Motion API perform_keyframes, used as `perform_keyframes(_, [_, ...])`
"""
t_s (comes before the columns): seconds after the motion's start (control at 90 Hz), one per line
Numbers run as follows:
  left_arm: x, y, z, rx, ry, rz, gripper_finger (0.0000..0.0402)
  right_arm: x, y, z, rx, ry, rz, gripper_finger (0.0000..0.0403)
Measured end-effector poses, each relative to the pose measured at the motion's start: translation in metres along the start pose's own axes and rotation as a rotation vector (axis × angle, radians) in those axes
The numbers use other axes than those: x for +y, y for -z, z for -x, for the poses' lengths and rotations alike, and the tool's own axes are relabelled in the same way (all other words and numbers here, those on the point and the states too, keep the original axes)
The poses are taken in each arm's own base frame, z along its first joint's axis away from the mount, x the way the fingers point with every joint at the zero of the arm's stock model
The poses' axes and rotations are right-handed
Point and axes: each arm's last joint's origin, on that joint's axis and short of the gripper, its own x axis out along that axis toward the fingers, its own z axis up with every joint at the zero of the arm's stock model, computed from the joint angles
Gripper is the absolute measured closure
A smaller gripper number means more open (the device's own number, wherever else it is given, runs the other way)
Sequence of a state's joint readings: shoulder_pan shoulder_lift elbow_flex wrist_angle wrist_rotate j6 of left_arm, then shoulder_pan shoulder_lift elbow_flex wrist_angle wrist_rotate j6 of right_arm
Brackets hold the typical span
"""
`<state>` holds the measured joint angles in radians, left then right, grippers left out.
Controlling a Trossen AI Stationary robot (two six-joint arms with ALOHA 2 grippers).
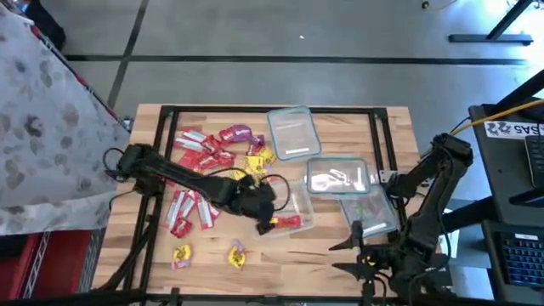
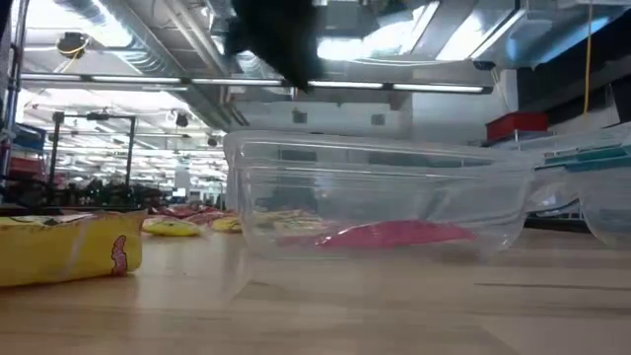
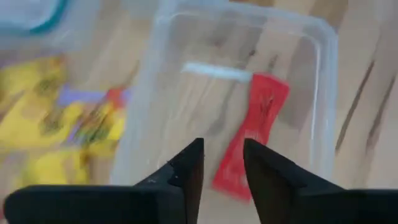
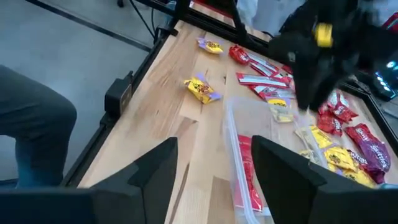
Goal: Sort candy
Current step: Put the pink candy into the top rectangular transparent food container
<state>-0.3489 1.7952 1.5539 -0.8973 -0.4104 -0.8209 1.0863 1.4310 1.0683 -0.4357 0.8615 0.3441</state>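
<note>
The candy lies loose on the table's left half: red packets (image 1: 200, 153), a magenta one (image 1: 238, 133), yellow ones (image 1: 255, 159), and two yellow sweets (image 1: 236, 252) near the front edge. One red packet (image 3: 252, 140) lies flat on the bottom of a clear tub (image 1: 299, 212) at mid-table, also seen in the low view as red packet (image 2: 385, 234) in the tub (image 2: 380, 197). My left gripper (image 3: 222, 165) hovers open over the tub's left rim with nothing between its fingers. My right gripper (image 4: 214, 168) waits open, low at the front right (image 1: 344, 257).
Two more clear tubs stand at the far middle (image 1: 293, 132) and right of centre (image 1: 340, 178), with a clear lid (image 1: 371, 214) beside them. A black frame (image 1: 161, 119) runs around the table top. Bare wood shows at the front middle.
</note>
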Motion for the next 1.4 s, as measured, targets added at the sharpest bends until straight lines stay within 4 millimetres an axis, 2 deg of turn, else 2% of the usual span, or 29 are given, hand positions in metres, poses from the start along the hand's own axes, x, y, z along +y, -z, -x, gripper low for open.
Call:
perform_keyframes(0.089, [0.006,0.016,0.018,0.063,-0.088,0.165,0.0304,0.000,-0.001,0.000,-0.008,-0.003,-0.015,0.0210])
perform_keyframes(0.233, [0.018,0.056,0.026,0.182,-0.340,0.284,0.0304,0.001,-0.002,0.000,-0.014,-0.005,-0.022,0.0210])
perform_keyframes(0.356, [0.023,0.091,0.019,0.268,-0.454,0.368,0.0304,0.002,-0.001,-0.001,-0.007,-0.007,-0.027,0.0210])
perform_keyframes(0.478, [0.023,0.120,0.004,0.319,-0.453,0.447,0.0304,0.003,0.000,-0.002,-0.002,-0.021,-0.029,0.0210])
perform_keyframes(0.667, [0.031,0.149,-0.012,0.345,-0.476,0.511,0.0304,0.003,0.000,-0.002,0.003,-0.018,-0.019,0.0210])
perform_keyframes(0.833, [0.041,0.157,-0.014,0.367,-0.424,0.570,0.0288,0.003,0.001,-0.002,0.003,-0.017,-0.003,0.0210])
perform_keyframes(0.978, [0.047,0.157,-0.012,0.359,-0.371,0.606,0.0243,0.003,0.001,-0.002,0.003,-0.016,0.001,0.0210])
perform_keyframes(1.111, [0.054,0.161,-0.012,0.354,-0.407,0.625,0.0203,0.003,0.000,-0.002,0.001,-0.017,-0.002,0.0210])
perform_keyframes(1.244, [0.060,0.171,-0.025,0.316,-0.385,0.686,0.0183,0.003,0.000,-0.002,0.000,-0.017,-0.006,0.0210])
perform_keyframes(1.4, [0.068,0.186,-0.042,0.283,-0.326,0.770,0.0184,0.003,0.001,-0.002,0.002,-0.016,-0.020,0.0210])
